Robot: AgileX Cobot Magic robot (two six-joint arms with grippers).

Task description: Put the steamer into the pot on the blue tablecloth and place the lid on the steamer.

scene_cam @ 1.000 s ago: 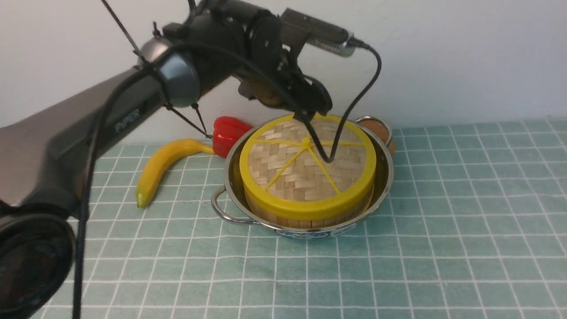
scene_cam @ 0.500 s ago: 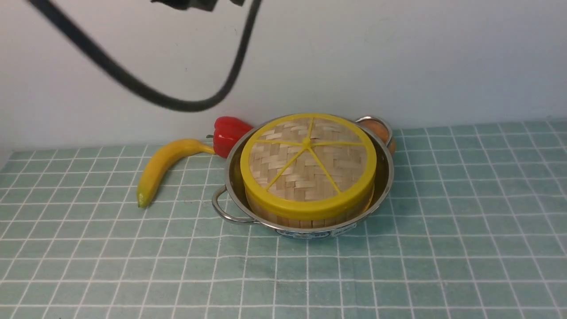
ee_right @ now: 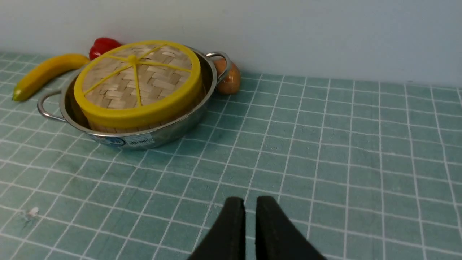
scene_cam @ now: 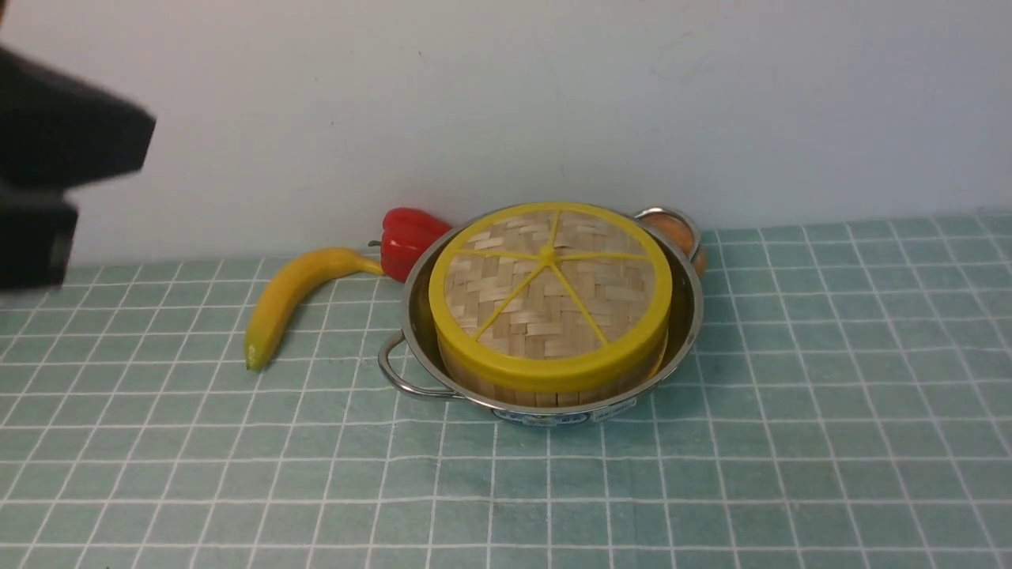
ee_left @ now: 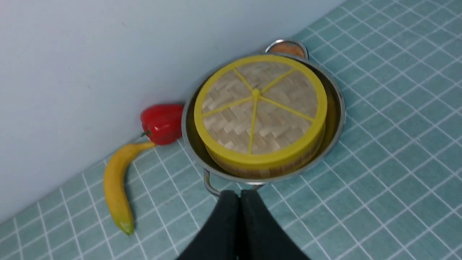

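Observation:
The lid [scene_cam: 549, 292], a woven disc with a yellow rim and spokes, lies flat on the steamer [scene_cam: 545, 393], of which only the slat wall shows. The steamer stands inside the steel pot [scene_cam: 686, 316] on the blue tablecloth [scene_cam: 791, 442]. In the left wrist view my left gripper [ee_left: 240, 193] is shut and empty, held high and back from the pot [ee_left: 335, 112] and lid [ee_left: 260, 108]. My right gripper [ee_right: 250, 202] is shut and empty, high over the cloth, well away from the pot [ee_right: 144, 137] and lid [ee_right: 139, 81]. The steamer's contents are hidden.
A banana [scene_cam: 285, 296] lies left of the pot. A red pepper [scene_cam: 407, 237] sits behind the pot on its left, a brown round thing [scene_cam: 680, 233] behind its far handle. A dark blurred part of my left arm [scene_cam: 47, 182] is at the left edge. A wall stands close behind.
My left arm was over the lid a second ago. It has pulled up and away to the left. The lid stays on the steamer in the pot.

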